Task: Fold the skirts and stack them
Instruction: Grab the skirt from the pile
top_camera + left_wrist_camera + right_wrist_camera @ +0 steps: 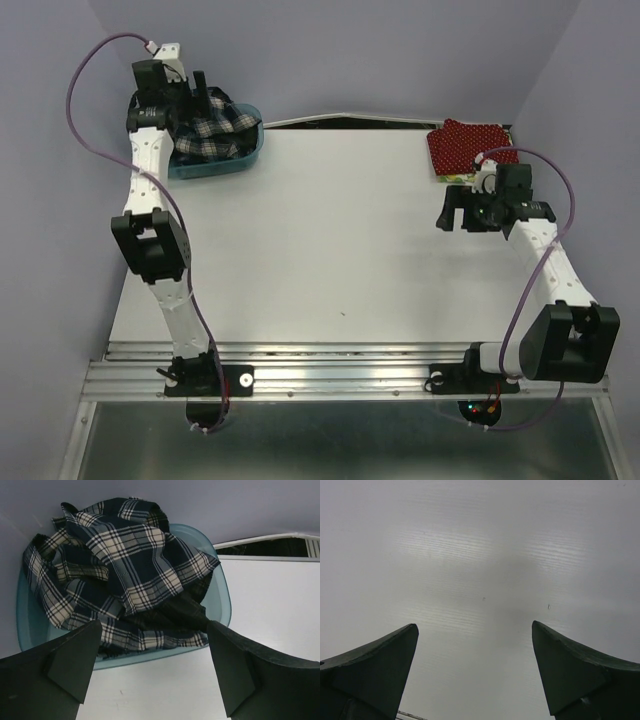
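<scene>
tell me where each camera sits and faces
top external: above, behind the bases, looking down on the white table; arms, left hand, right hand show
left wrist: on left arm, facing pleated navy-white plaid skirt in translucent teal plastic tub; open fingers show
right wrist: on right arm, facing the table; open fingers show
shared, top and left wrist: skirt, tub

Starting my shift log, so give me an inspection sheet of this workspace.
Surface: white table, bare in the middle.
Job's things: plaid skirt bunched in teal tub, far left; red skirt folded on yellowish skirt, far right.
Clutter: nothing seen.
Grippers: left gripper open, facing the tub; right gripper open over bare table.
Cables: purple cables loop off both arms.
Surroundings: lavender walls; dark gap behind table.
</scene>
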Robot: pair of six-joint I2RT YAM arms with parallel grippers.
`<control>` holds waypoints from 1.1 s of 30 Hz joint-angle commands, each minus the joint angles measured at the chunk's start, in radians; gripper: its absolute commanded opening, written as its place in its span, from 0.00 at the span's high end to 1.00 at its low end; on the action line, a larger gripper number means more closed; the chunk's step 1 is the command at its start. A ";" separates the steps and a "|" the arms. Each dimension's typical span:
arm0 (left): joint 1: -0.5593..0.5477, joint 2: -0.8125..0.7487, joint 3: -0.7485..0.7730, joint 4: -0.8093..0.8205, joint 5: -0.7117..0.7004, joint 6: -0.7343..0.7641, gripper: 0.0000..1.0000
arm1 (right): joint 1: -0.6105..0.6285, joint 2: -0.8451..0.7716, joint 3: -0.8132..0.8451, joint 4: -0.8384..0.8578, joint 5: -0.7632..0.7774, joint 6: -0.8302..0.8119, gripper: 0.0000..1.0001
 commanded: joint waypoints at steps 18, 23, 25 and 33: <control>0.030 0.405 0.186 0.261 0.006 -0.100 0.11 | -0.005 0.062 0.068 0.014 0.032 -0.010 0.00; 0.028 0.399 0.175 0.361 0.076 -0.095 0.40 | -0.005 0.059 0.062 0.014 0.036 -0.008 0.00; 0.030 0.377 0.180 0.384 0.096 -0.091 0.52 | -0.005 0.056 0.065 0.014 0.036 -0.006 0.00; 0.036 0.236 0.212 0.580 0.150 -0.069 1.00 | -0.005 0.045 0.071 0.013 0.020 -0.002 0.00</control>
